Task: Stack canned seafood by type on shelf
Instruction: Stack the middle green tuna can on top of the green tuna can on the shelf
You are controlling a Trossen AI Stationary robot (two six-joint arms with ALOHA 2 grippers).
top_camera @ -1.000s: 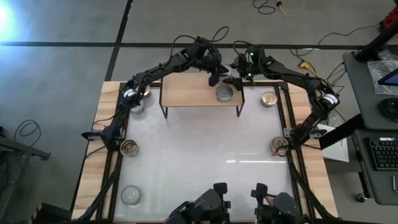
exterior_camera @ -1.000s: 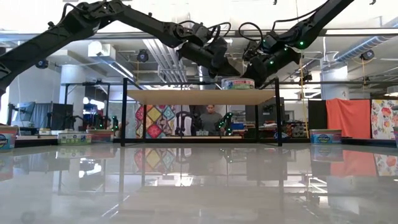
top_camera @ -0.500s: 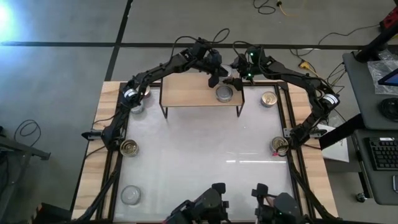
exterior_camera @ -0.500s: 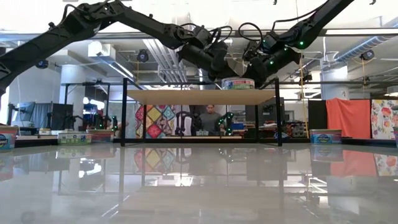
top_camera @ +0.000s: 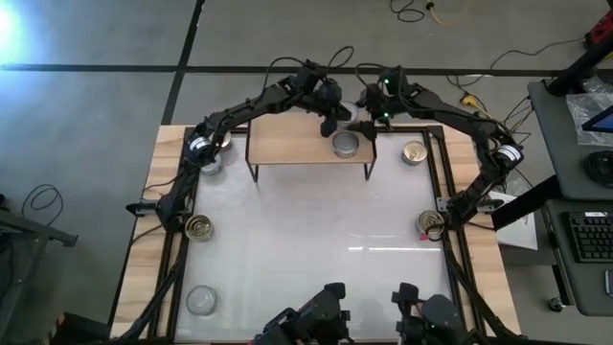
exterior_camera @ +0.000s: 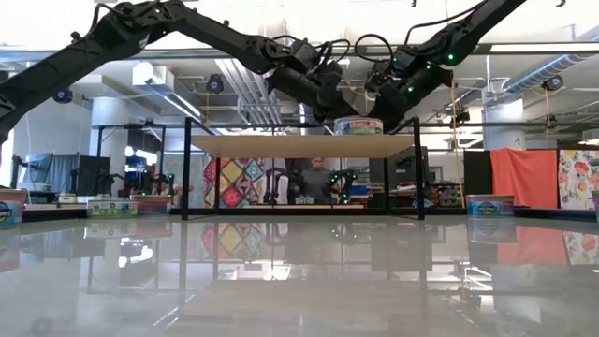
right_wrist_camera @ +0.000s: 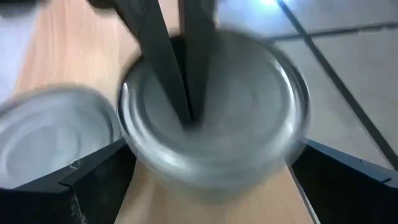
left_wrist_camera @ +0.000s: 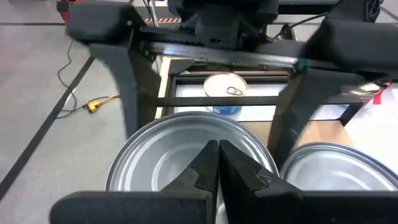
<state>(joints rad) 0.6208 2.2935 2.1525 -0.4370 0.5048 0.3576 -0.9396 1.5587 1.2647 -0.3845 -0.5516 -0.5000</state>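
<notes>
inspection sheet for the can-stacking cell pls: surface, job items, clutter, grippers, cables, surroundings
Surface: white table with wood edges, glossy.
Job's things: silver tin on the shelf; wrist views show a second silver tin beside it. Gold-lid tins on the table; silver-lid tins.
Clutter: nothing seen.
Grippers: left gripper shut, fingertips pressed on the shelf tin's lid; right gripper open, fingers either side of that tin.
Cables: loops along both arms above the shelf; loose cords on the floor.
Surroundings: desk with keyboard to the right; a person behind the shelf in the low view.
</notes>
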